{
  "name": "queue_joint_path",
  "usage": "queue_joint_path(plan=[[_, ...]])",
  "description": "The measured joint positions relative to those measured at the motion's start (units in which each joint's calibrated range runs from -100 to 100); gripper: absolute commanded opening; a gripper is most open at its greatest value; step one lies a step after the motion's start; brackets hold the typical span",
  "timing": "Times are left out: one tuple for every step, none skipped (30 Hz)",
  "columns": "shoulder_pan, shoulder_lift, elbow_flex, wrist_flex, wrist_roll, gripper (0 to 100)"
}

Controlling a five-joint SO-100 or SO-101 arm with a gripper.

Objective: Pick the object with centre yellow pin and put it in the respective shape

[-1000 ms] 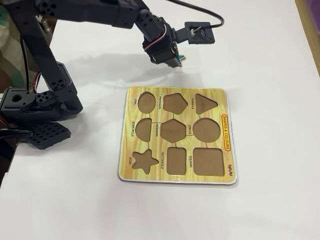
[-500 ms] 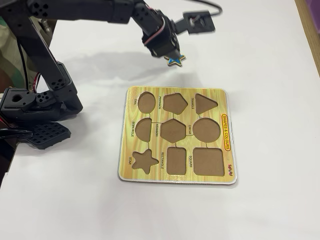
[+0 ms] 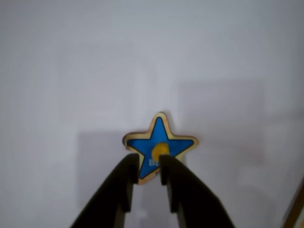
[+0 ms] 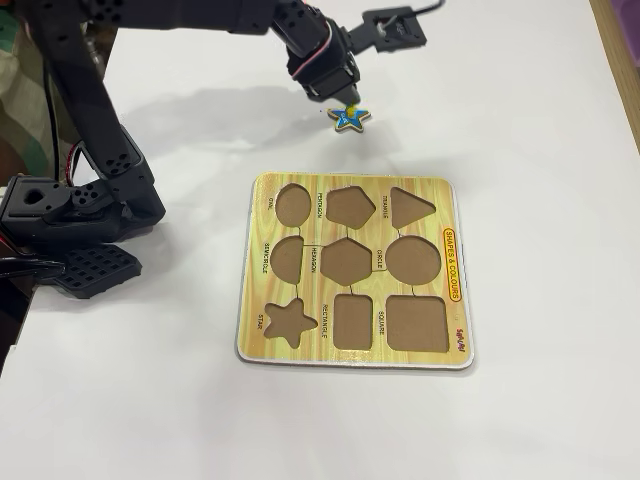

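The blue star with a yellow knob [image 3: 160, 137] lies on the white table beyond the board's far edge, seen also in the fixed view as the star [image 4: 350, 118]. My gripper [image 3: 148, 159] hangs just above its near side, and the fixed view shows the gripper [image 4: 345, 102] over the star. The two black fingers stand a narrow gap apart. The knob sits at the tip of the right finger [image 3: 178, 183], not between the two. Blue surface shows through the gap. The star-shaped recess [image 4: 290, 322] is at the near-left corner of the yellow board [image 4: 440, 190].
The board holds several other empty brown recesses, among them an oval [image 4: 292, 204], a pentagon [image 4: 350, 207] and a triangle [image 4: 410, 206]. The arm's black base [image 4: 70, 225] stands at the left. A wooden edge [image 4: 625, 60] shows at the far right.
The arm has moved slightly toward the far side. The star, partly hidden under the gripper one second ago, now shows at the fingertips and has hardly shifted.
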Motion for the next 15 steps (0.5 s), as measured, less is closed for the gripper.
queue_joint_path(plan=[[0.4,0.5,-0.3,0.0,0.0,6],[0.9,0.9,-0.5,0.0,0.1,6],[1.3,1.0,-0.5,0.0,0.1,6],[1.7,1.1,-0.5,0.0,0.2,6],[2.0,1.1,-0.5,0.0,0.3,6],[2.2,1.1,-0.5,0.0,0.3,6],[2.4,1.1,-0.5,0.0,0.3,6],[2.6,1.1,-0.5,0.0,0.3,6],[2.8,1.4,-0.5,0.0,0.3,6],[3.0,1.7,-0.5,0.0,0.3,6],[3.4,1.7,-0.5,0.0,0.3,6],[3.9,1.7,-0.5,0.0,0.3,6],[4.3,1.7,-0.5,0.0,0.3,6],[4.6,1.7,-0.5,0.0,0.3,6],[4.8,1.7,-0.5,0.0,0.3,6]])
